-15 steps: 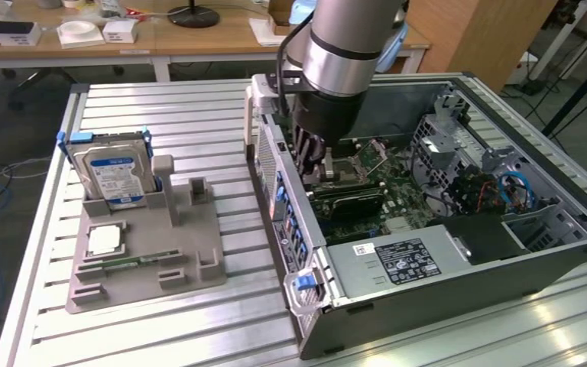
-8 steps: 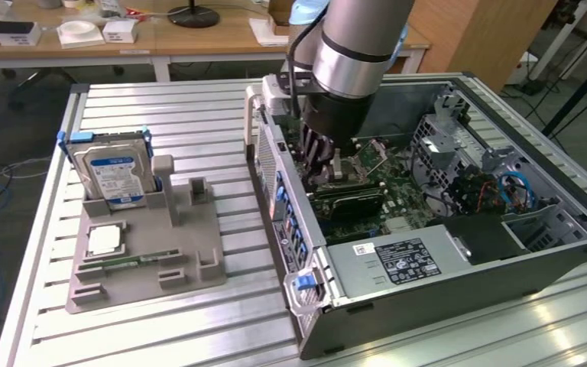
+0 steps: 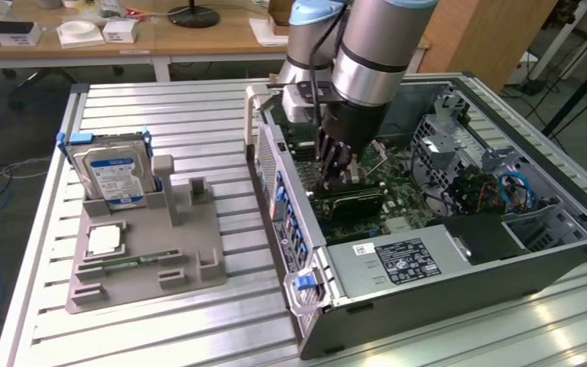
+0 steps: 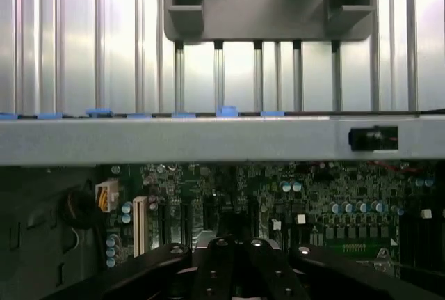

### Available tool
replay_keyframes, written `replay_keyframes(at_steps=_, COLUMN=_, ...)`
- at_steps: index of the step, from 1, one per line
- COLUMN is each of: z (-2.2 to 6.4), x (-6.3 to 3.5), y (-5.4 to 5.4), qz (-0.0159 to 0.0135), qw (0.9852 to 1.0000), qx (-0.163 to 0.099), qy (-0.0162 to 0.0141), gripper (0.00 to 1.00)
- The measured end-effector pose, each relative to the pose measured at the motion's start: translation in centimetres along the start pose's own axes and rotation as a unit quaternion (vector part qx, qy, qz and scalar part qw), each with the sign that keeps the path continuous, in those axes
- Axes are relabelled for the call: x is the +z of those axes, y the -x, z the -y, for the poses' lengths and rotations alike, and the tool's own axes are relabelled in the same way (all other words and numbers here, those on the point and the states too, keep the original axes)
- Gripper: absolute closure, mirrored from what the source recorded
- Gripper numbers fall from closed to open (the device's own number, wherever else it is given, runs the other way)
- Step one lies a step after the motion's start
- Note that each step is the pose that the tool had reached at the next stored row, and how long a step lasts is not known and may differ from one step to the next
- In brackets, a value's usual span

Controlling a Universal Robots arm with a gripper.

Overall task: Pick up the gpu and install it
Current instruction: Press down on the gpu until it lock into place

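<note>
The open case [image 3: 446,252] is lying on its side on the table [image 3: 222,229], and the arm's gripper [image 3: 336,177] is reaching down inside it with its fingers closed together over the motherboard [image 3: 396,195]. The gpu [image 3: 350,205] is sitting there just below the fingers, its long axis running across the board toward the case wall [image 4: 208,140]. The grey holder [image 3: 150,252] is standing well apart on the exterior view's left, carrying a hard drive [image 3: 115,177] upright.

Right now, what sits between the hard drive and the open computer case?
In the exterior view, the grey holder tray's upright posts and a strip of bare slatted table lie between the hard drive and the computer case.
</note>
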State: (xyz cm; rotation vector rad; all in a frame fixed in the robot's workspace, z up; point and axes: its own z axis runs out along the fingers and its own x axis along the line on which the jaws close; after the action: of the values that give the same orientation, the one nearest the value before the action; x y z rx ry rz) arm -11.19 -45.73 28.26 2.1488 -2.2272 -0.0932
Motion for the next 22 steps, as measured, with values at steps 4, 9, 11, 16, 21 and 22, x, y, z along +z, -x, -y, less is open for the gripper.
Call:
replay_keyframes(at_steps=4, z=1.65, x=0.42, y=0.1, qz=-0.0018, qw=1.0, qx=0.0, qy=-0.0009, gripper=0.89)
replay_keyframes(at_steps=9, z=3.92, x=0.63, y=0.3, qz=-0.0017, qw=1.0, qx=0.0, qy=-0.001, gripper=0.89)
replay_keyframes(at_steps=11, z=4.82, x=0.68, y=0.3, qz=-0.0018, qw=1.0, qx=0.0, qy=-0.0009, gripper=0.89)
replay_keyframes(at_steps=16, z=6.49, x=0.78, y=0.3, qz=-0.0019, qw=1.0, qx=-0.001, qy=-0.0009, gripper=0.89)
replay_keyframes(at_steps=21, z=6.43, x=0.84, y=0.4, qz=-0.0018, qw=1.0, qx=-0.001, qy=-0.0016, gripper=0.89)
replay_keyframes(at_steps=22, z=6.44, x=0.93, y=0.4, qz=-0.0017, qw=1.0, qx=-0.001, qy=-0.0023, gripper=0.89)
